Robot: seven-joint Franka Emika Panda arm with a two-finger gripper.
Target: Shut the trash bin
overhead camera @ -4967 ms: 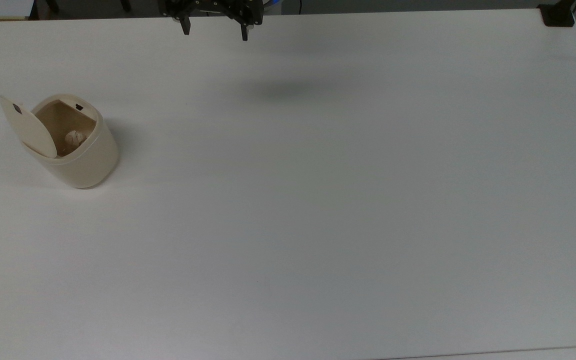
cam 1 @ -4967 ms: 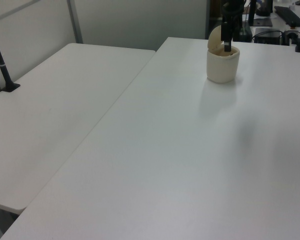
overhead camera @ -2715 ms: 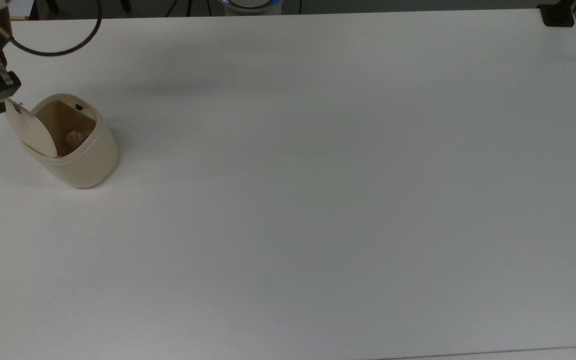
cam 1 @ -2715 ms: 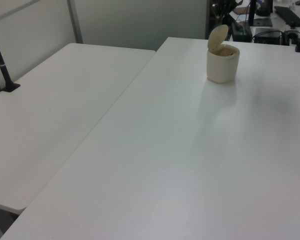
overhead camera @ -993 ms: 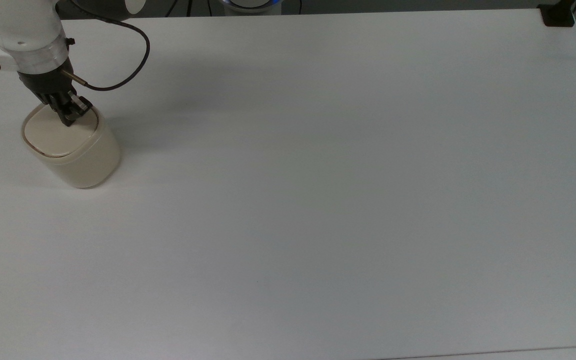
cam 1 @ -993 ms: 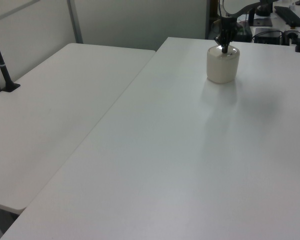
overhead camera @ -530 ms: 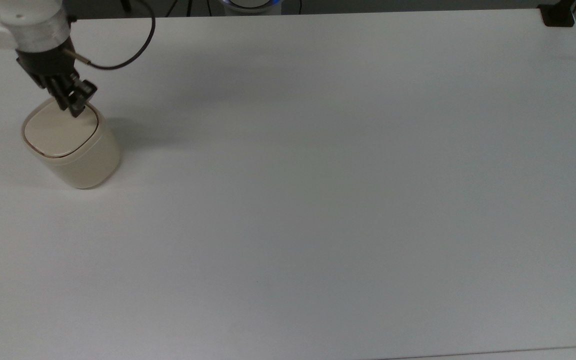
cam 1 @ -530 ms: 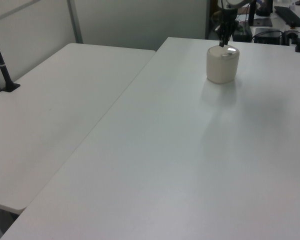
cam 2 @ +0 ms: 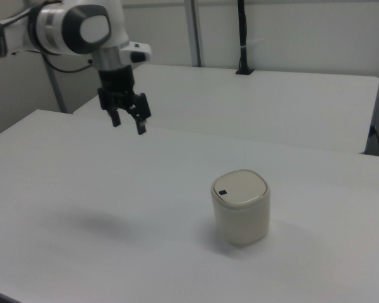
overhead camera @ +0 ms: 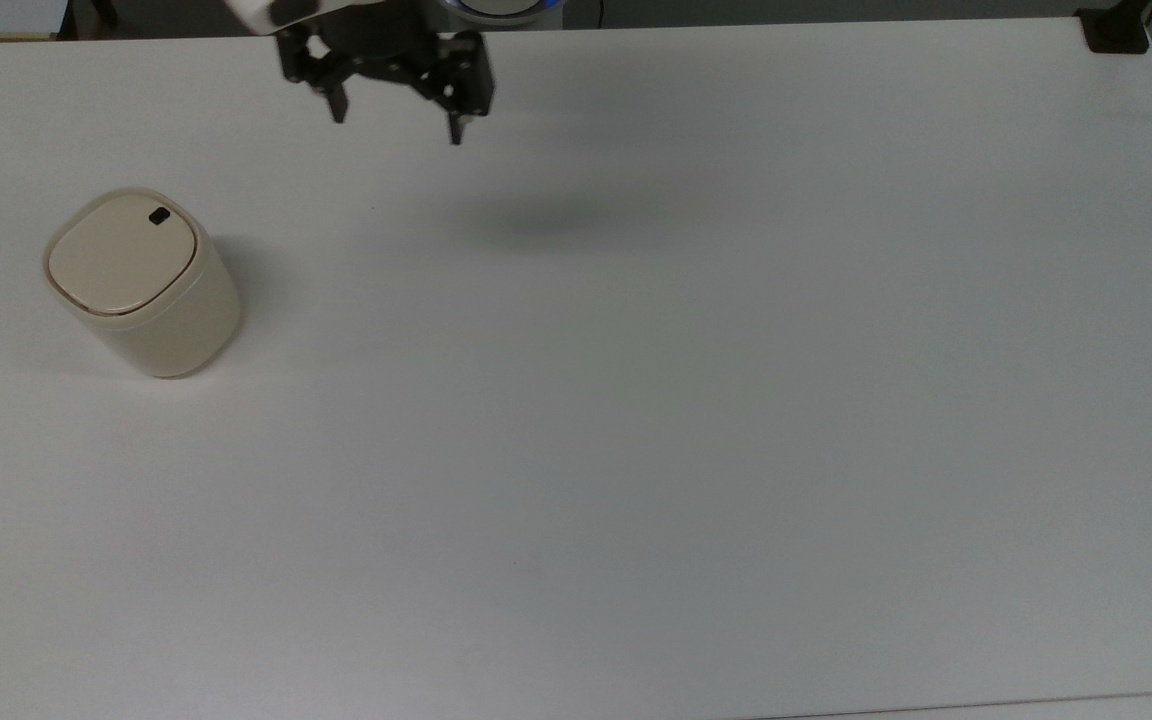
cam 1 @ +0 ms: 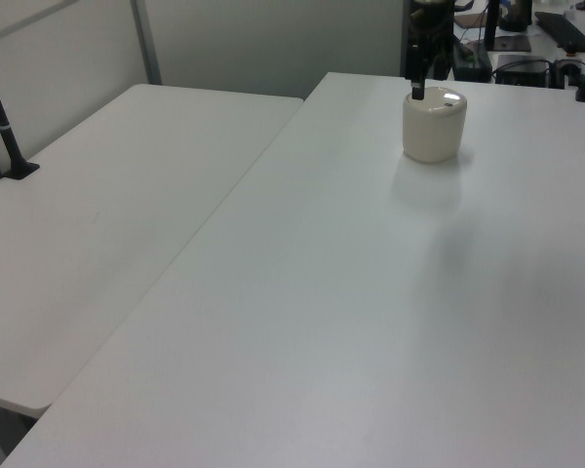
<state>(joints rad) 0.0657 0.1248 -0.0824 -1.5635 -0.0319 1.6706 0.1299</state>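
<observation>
Top view: trash bin sits on the white table near the top view's left edge, upright, lid flat down and flush with the rim, small black tab at the lid's upper-right corner. Gripper hangs near the table's far edge, well apart from the bin toward the top view's right, jaws spread wide with nothing between them, fingertips pointing down; soft shadow on the table just below and right of it. Black clamp at the table's top-right corner. Left view: bin stands far down the table near its back end, lid down with a glare spot on top. A dark finger of the gripper overlaps the bin's upper-left edge here; can't tell contact from this angle. Second white table butts alongside on the left view's left, black post clamped at its edge. Right view: bin upright right of centre, lid shut, black tab on the lid's left side. Arm comes in from the right view's upper left; gripper is released, empty, up in the air, clearly off the bin and to its left. Another table behind, with a black pole standing on it.
</observation>
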